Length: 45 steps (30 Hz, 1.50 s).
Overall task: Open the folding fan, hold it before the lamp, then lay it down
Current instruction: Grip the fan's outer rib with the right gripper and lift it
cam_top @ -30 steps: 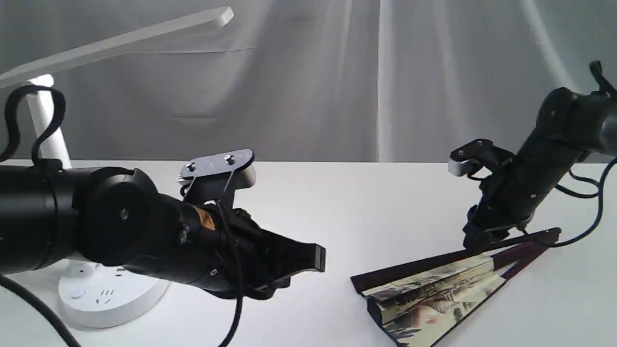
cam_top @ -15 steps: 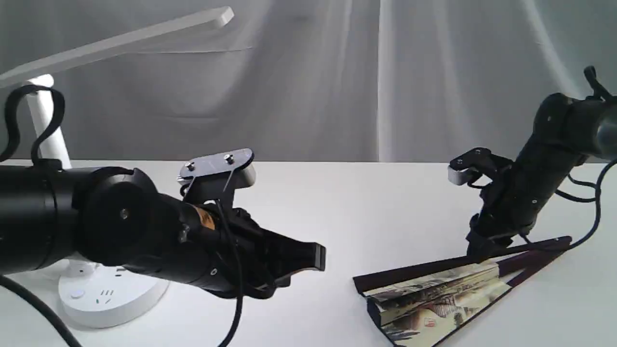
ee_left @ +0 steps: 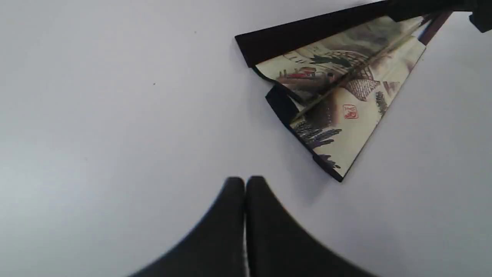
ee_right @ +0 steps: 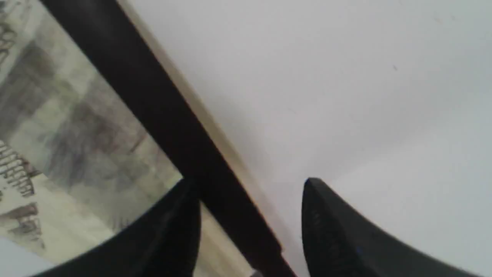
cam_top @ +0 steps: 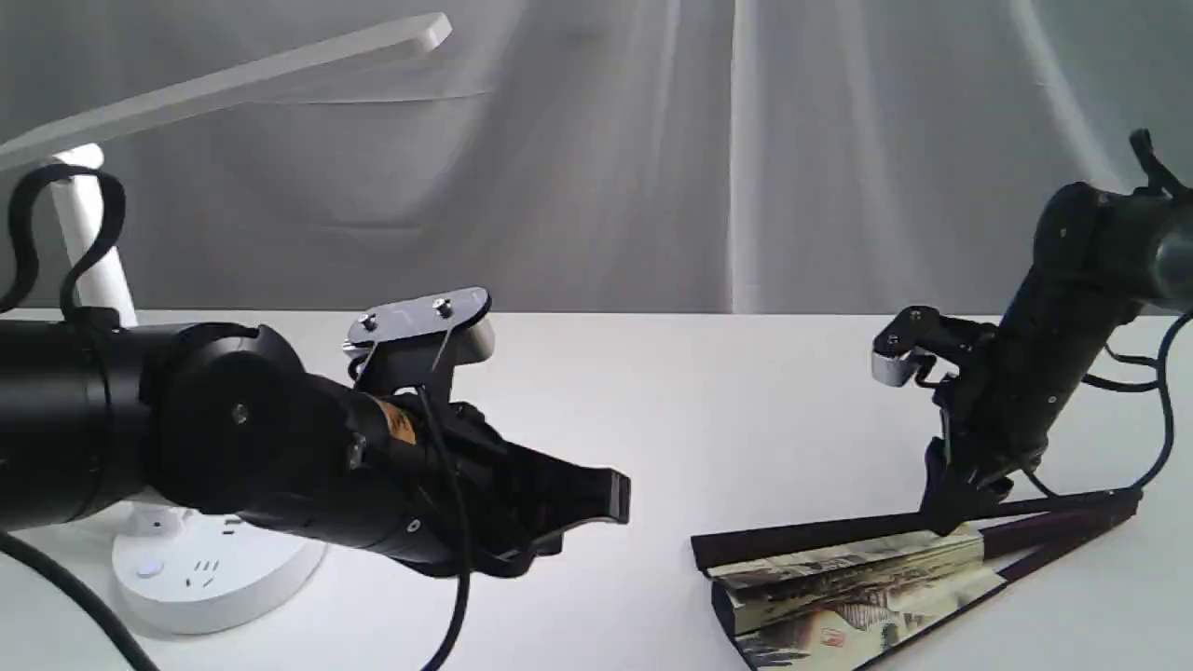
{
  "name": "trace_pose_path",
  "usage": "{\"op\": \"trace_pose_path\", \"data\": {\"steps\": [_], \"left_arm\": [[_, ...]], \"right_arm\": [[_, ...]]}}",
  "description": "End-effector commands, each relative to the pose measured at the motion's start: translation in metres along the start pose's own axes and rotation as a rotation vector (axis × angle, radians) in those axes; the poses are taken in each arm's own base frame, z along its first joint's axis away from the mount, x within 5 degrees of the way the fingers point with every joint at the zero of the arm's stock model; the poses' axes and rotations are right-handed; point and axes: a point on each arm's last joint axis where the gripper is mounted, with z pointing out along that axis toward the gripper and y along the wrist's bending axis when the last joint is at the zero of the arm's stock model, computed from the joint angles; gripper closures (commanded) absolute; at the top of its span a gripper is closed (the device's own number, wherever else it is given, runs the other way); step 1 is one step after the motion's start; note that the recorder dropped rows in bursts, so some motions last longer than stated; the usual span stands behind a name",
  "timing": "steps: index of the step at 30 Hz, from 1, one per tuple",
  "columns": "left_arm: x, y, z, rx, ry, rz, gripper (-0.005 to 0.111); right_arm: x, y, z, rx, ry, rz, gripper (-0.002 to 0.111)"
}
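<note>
The folding fan [cam_top: 839,596] lies partly spread on the white table at the right, cream printed paper between dark guards; the left wrist view also shows the fan [ee_left: 346,96]. My right gripper [cam_top: 951,517] points down onto the upper dark guard [ee_right: 161,115] near the middle of its length. It is open, one finger on each side of that guard, one finger touching it, the other apart. My left gripper [cam_top: 615,499] hovers shut and empty left of the fan, fingertips pressed together [ee_left: 245,182]. The white lamp [cam_top: 233,84] stands at the far left behind my left arm.
The lamp's round base [cam_top: 214,568] with sockets sits at the front left, under my left arm. A grey curtain hangs behind the white table [cam_top: 708,391]. Black cables trail from the right arm near the fan's pivot end.
My right gripper has moved right and down along the upper guard. The fan's pivot end has slid right and lower with it, so the guard lies flatter. The left arm has not moved.
</note>
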Motion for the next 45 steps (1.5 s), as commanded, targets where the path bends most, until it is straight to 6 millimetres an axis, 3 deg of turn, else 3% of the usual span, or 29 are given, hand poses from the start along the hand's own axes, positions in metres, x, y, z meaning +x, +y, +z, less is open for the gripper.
{"op": "trace_pose_path", "data": {"steps": [1, 9, 14, 18, 22, 33, 45], "left_arm": [[-0.003, -0.003, -0.001, 0.009, -0.021, -0.001, 0.107], [-0.002, -0.003, -0.001, 0.009, -0.019, -0.001, 0.107], [-0.002, -0.003, -0.001, 0.009, -0.017, -0.001, 0.107], [-0.002, -0.003, -0.001, 0.009, -0.017, 0.001, 0.107], [-0.002, -0.003, -0.001, 0.009, -0.017, 0.001, 0.107], [-0.001, -0.003, -0.001, 0.008, -0.007, -0.004, 0.107], [-0.002, -0.003, -0.001, 0.009, -0.014, -0.066, 0.105]], "right_arm": [[-0.002, 0.003, 0.006, -0.013, -0.023, -0.091, 0.065], [0.001, -0.001, 0.017, 0.01, 0.02, -0.101, 0.069], [0.0, -0.001, 0.017, 0.012, 0.007, -0.011, 0.093], [-0.011, 0.0, 0.017, -0.009, -0.115, 0.227, 0.108], [-0.022, -0.001, 0.015, -0.043, -0.238, 0.424, 0.108], [-0.027, 0.001, 0.013, -0.122, -0.276, 0.738, 0.108], [-0.027, 0.021, 0.011, -0.335, -0.198, 0.755, 0.108]]}}
